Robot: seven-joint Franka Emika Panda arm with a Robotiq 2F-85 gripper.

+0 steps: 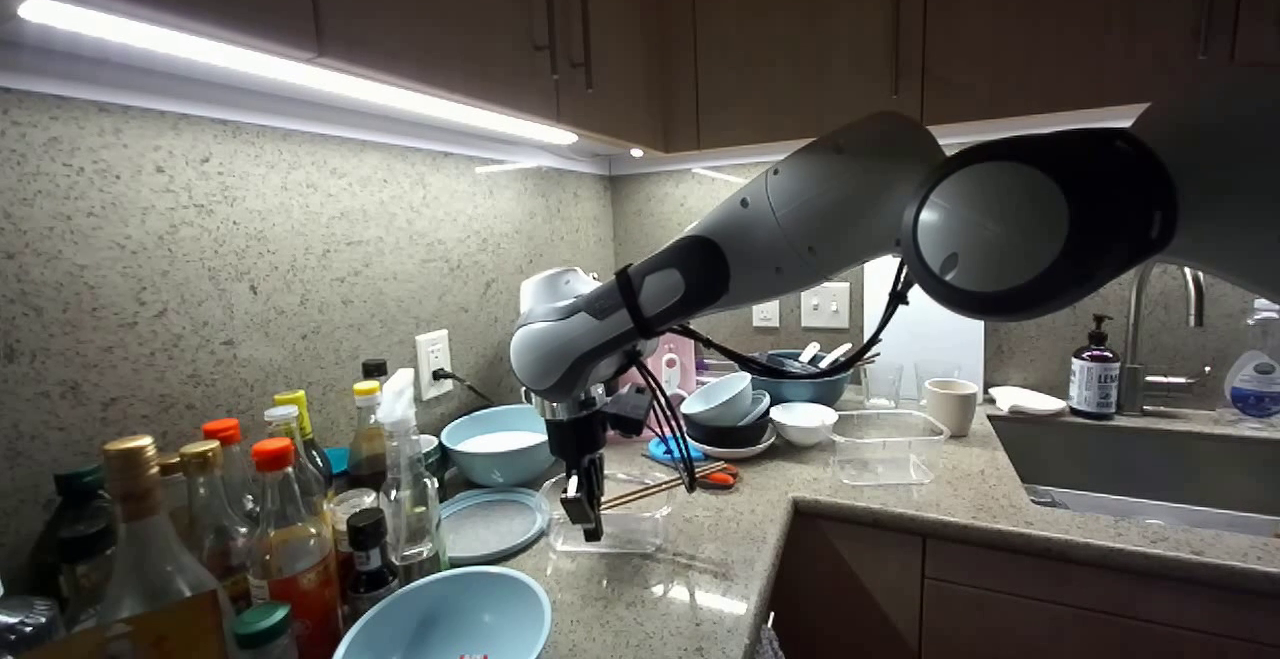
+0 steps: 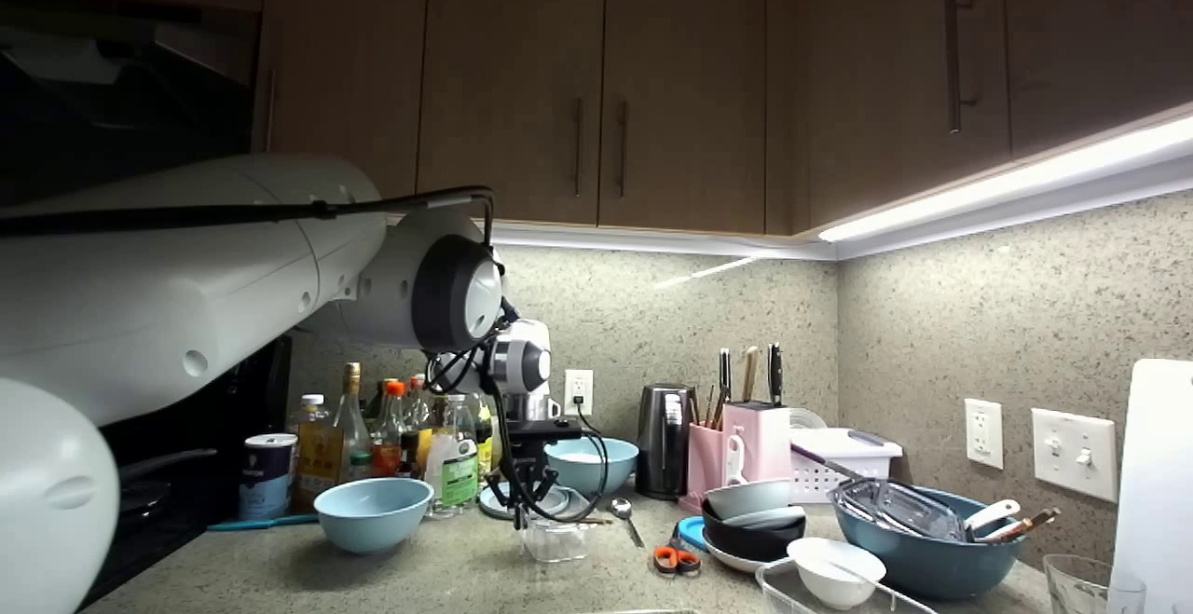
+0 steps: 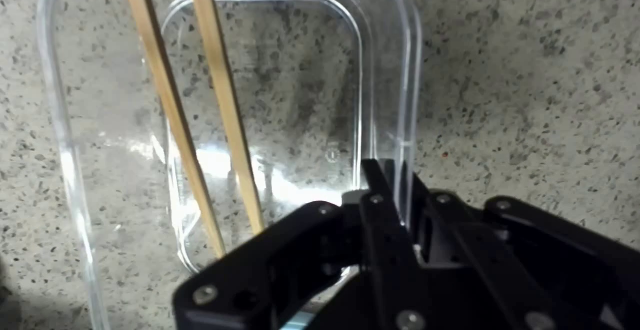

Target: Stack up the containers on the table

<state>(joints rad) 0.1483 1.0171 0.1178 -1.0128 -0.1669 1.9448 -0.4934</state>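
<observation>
My gripper point(image 1: 584, 519) points down at a clear rectangular container point(image 1: 625, 536) on the speckled countertop point(image 1: 690, 579). In the wrist view my fingers point(image 3: 392, 170) are nearly together, one on each side of the container's wall point(image 3: 411, 79). Two wooden chopsticks point(image 3: 220, 69) lie across that container. A pale blue bowl point(image 2: 373, 513) stands apart nearby; another point(image 1: 497, 449) is by the wall. A group of pale blue bowls point(image 1: 718, 399) leans in a black bowl point(image 1: 728, 434) on a white dish. A white bowl point(image 1: 803, 424) and a second clear container point(image 1: 885, 459) are beside it.
Several bottles point(image 1: 285, 529) line the wall near a round pale blue lid point(image 1: 492, 524). Orange-handled scissors point(image 2: 676, 560) and a spoon point(image 2: 632, 530) lie on the counter. A dark kettle point(image 2: 664, 446), pink knife block point(image 2: 760, 446) and large blue bowl point(image 2: 932, 553) stand behind.
</observation>
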